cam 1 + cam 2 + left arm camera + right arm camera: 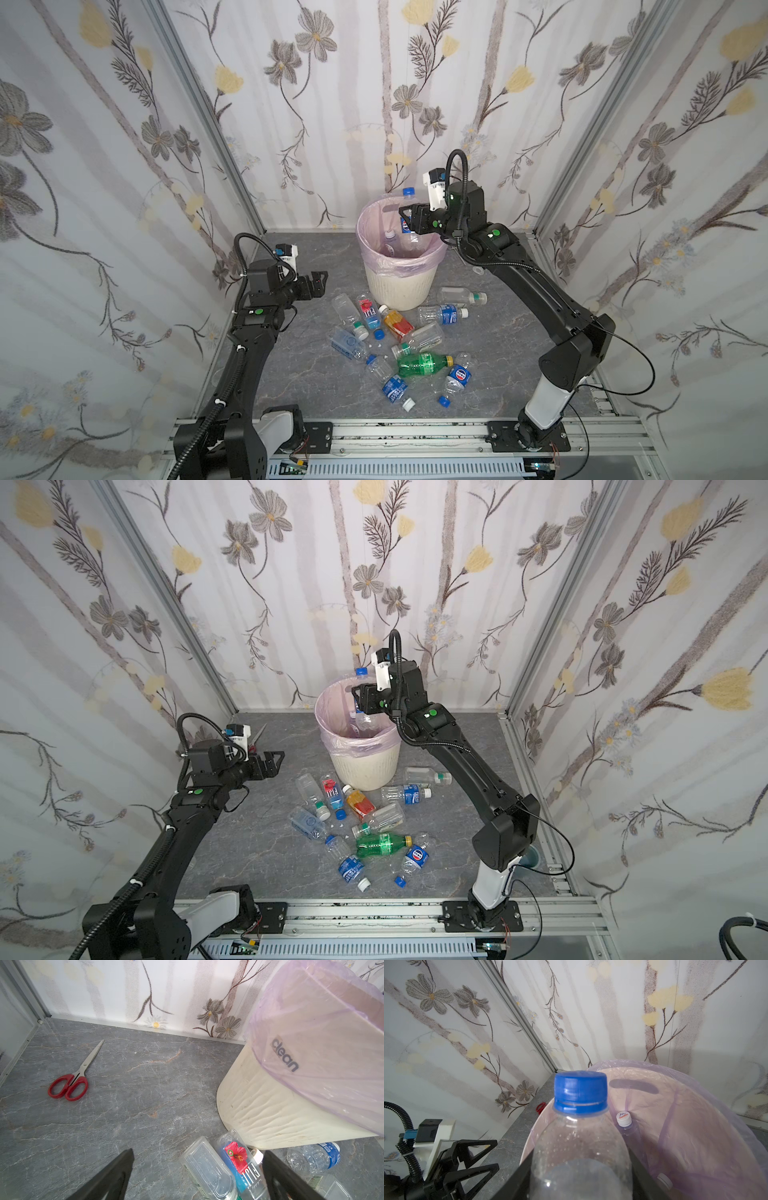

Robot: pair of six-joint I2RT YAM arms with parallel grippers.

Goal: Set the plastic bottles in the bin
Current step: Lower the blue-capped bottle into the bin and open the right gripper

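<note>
- Grey marbled desk (303, 386): carries the bin at the back and a scatter of bottles in front of it.
- Cream ribbed bin (395, 291) with pink liner: stands upright and already contains at least one white-capped bottle (624, 1119), which leans on the liner.
- Plastic bottles (424, 365): about ten lie on the desk in front of the bin, so the job probably has a good way to go.
- Right claw (406, 220): hangs over the bin's mouth, grasping the held bottle by its body, jaws against both sides.
- Left claw (321, 283): released wide and empty, hovers left of the bin near the closest bottles.
- Held bottle (580, 1147): clear and blue-capped, stands upright with cap up and base pointing into the bin's mouth.
- Step in hand, by judgement: the drop. Calls next for spreading the jaws fully, letting the bottle fall, lifting clear of the liner, then heading for the scatter.
</note>
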